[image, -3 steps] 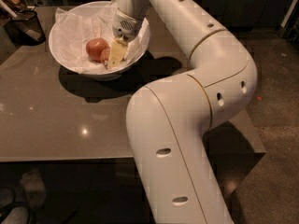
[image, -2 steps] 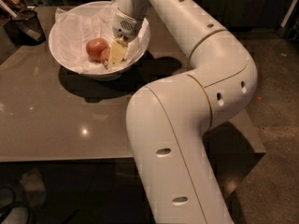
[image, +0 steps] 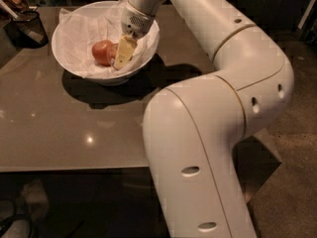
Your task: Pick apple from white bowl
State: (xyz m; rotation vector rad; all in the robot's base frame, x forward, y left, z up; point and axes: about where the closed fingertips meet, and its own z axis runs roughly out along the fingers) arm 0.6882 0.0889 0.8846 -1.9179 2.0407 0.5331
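The white bowl [image: 74, 58], lined with crumpled white paper, stands at the far left of the grey table. The small red apple [image: 101, 52] lies inside it, near the middle. My gripper [image: 121, 57] reaches down into the bowl from the right and sits right beside the apple, touching or nearly touching its right side. The part of the apple next to the gripper is partly hidden.
A dark mesh cup [image: 27, 28] stands at the far left, just beyond the bowl. The grey table [image: 74, 128] ends at a front edge near the bottom. My large white arm [image: 213, 133] covers the right side of the view.
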